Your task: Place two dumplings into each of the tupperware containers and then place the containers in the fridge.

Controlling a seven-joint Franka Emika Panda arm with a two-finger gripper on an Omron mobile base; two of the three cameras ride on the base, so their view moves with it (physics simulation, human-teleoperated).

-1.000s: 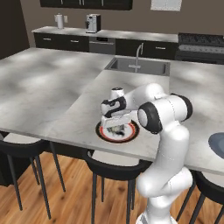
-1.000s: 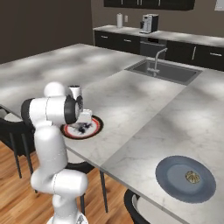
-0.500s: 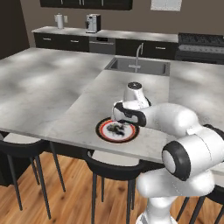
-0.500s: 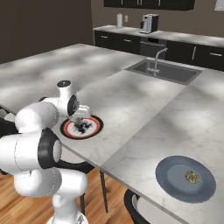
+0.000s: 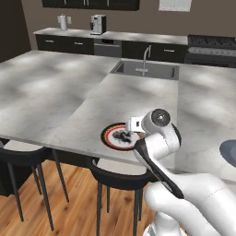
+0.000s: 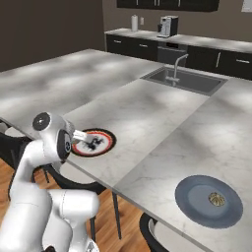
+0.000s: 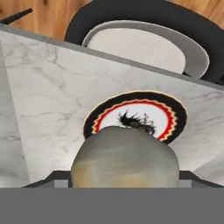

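— Low at the centre of the hand view, what's that big lump?

— That's a dumpling (image 7: pixel 125 158), olive-beige, sitting right between the tips of the hand (image 7: pixel 125 177) and held there, jaws spread wide around it.

— And behind it?

— Just above it in the frame lies the round plate (image 7: pixel 177 114) with the black-and-red rim, on the marble desk (image 7: pixel 43 87). A dark printed design sits at the plate's middle. Over the desk's edge, at the top of the frame, a black stool (image 7: pixel 144 17) with a pale seat shows.

— Where's the hand from the base?

— In the left base view the hand (image 5: pixel 131 130) hangs over the right side of the plate (image 5: pixel 110 137), low centre of the frame. In the right base view the hand (image 6: pixel 89 141) is at middle left, over its plate (image 6: pixel 106 142).

— Any other dumplings?

— None! Lower right of the right base view, only a printed shell design is on the blue-grey plate (image 6: pixel 194 206), well apart from the hand. The sink (image 6: pixel 184 81) lies at the upper centre.
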